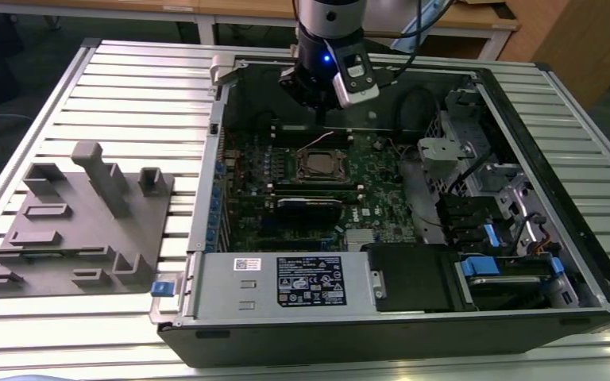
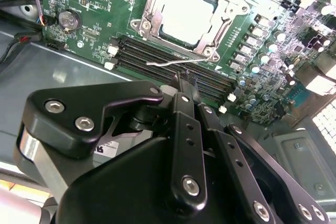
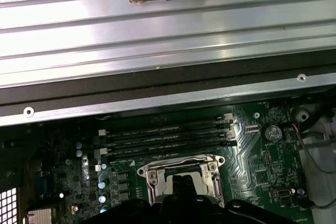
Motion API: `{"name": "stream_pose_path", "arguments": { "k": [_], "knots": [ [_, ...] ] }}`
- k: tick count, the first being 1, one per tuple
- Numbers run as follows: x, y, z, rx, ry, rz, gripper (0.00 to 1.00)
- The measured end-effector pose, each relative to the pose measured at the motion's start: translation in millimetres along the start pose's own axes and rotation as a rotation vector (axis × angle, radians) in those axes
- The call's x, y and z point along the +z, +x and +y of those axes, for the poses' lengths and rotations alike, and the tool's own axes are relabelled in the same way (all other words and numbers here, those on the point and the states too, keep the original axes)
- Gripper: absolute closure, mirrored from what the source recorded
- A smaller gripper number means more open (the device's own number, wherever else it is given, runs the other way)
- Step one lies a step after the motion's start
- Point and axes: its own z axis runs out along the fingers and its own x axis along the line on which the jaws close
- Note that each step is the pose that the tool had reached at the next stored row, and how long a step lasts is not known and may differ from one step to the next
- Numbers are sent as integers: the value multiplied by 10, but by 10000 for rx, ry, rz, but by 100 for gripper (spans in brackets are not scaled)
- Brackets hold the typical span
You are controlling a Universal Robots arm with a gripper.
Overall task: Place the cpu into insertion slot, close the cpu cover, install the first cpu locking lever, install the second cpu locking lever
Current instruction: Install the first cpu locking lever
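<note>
- Nearest the lens in the second wrist view, the end effector (image 2: 185, 77) is seen as matt black linkage bars studded with bright screw heads. Its fingers are drawn tight together, and nothing is pinched.
- In the exterior view the end effector (image 1: 321, 117) is held in the upper middle of the frame, above the insertion slot (image 1: 319, 165) at the frame's centre.
- The cpu (image 2: 186, 17) is seated in the slot, its flat square face a dull silver-grey.
- The cpu cover (image 2: 152, 14), a thin stamped metal frame with a square window, is lying down around the chip, so the first two steps are judged done.
- A thin silvery wire lever (image 2: 168, 63) is seen standing free across the long black memory slots (image 2: 142, 56), just beside the fingertips. The lever steps are judged not yet finished, and the second lever cannot be made out.
- The green circuit board (image 2: 105, 3) is crowded with small components.
- The open computer case (image 1: 517, 135) is laid on a ribbed metal desk (image 1: 125, 87).
</note>
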Motion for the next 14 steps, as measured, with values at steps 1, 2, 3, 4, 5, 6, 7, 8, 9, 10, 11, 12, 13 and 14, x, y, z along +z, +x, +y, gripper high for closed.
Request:
{"name": "stream_pose_path", "arguments": {
  "k": [1,2,3,4,5,6,7,8,9,10,11,12,13,14],
  "knots": [
    [1,0,0,-1,-1,0,90],
    [4,0,-1,-1,-3,0,90],
    [8,0,-2,-1,-3,-1,90],
    [10,0,-2,-1,-1,0,90],
    [10,0,-2,-1,0,1,90],
    [10,0,-2,-1,2,1,90],
    [10,0,-2,-1,2,1,90],
    [11,0,-2,-1,0,0,90],
    [11,0,-2,-1,0,1,90],
    [20,1,-3,-1,-1,0,90],
    [28,1,-5,-1,-1,0,90],
    [29,1,-5,-1,-1,0,90],
    [29,1,-5,-1,-1,0,90],
    [30,1,-5,-1,-1,0,90]
  ]
}}
